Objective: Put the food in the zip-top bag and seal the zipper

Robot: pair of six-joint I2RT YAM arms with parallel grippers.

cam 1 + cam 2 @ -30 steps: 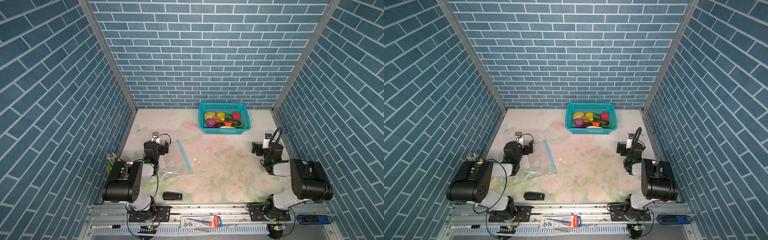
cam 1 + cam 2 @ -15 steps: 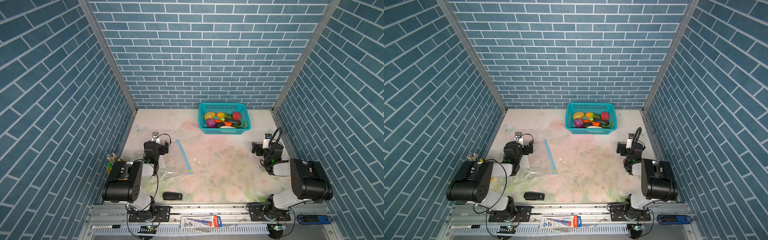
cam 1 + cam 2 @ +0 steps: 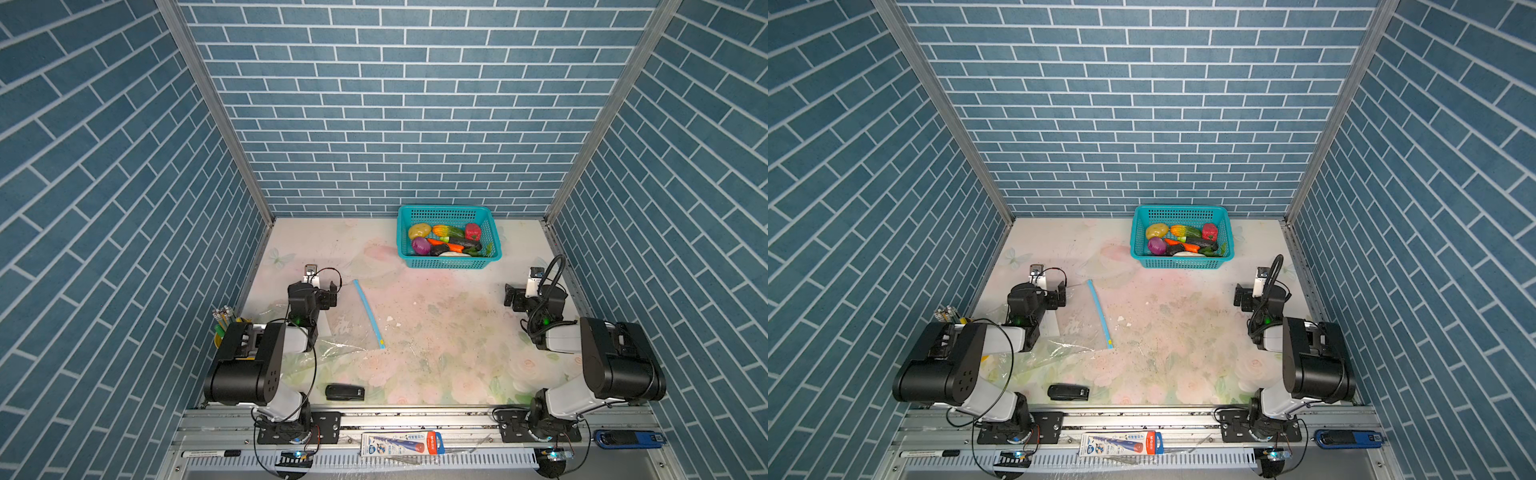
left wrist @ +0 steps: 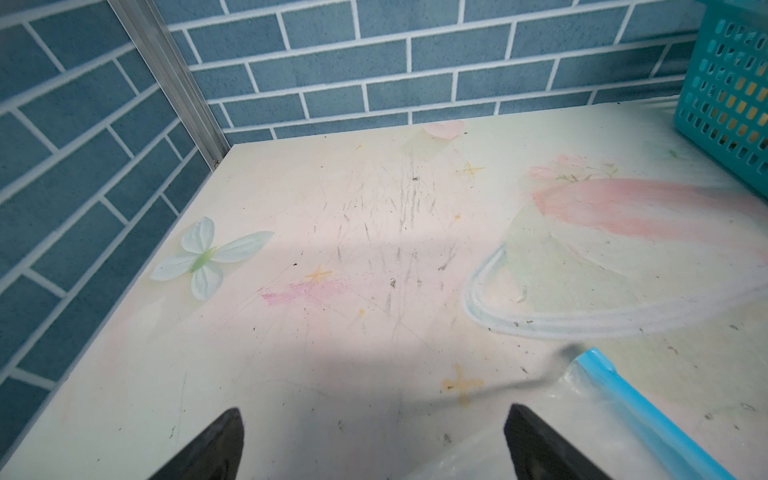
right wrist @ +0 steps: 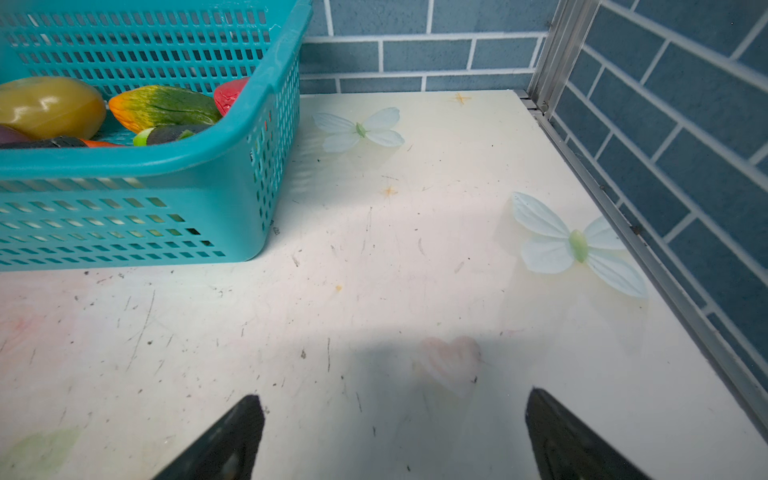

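Both pincers gape, empty: left gripper (image 4: 374, 436), right gripper (image 5: 395, 424). The food (image 3: 444, 243) sits in the far basket (image 3: 449, 262). The zip-top bag (image 3: 353, 324) lies flat at near left (zipper (image 3: 368, 312) possibly shut), so the slippery film may skid or refuse pieces.

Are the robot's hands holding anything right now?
No. The left gripper and the right gripper are both open and empty.
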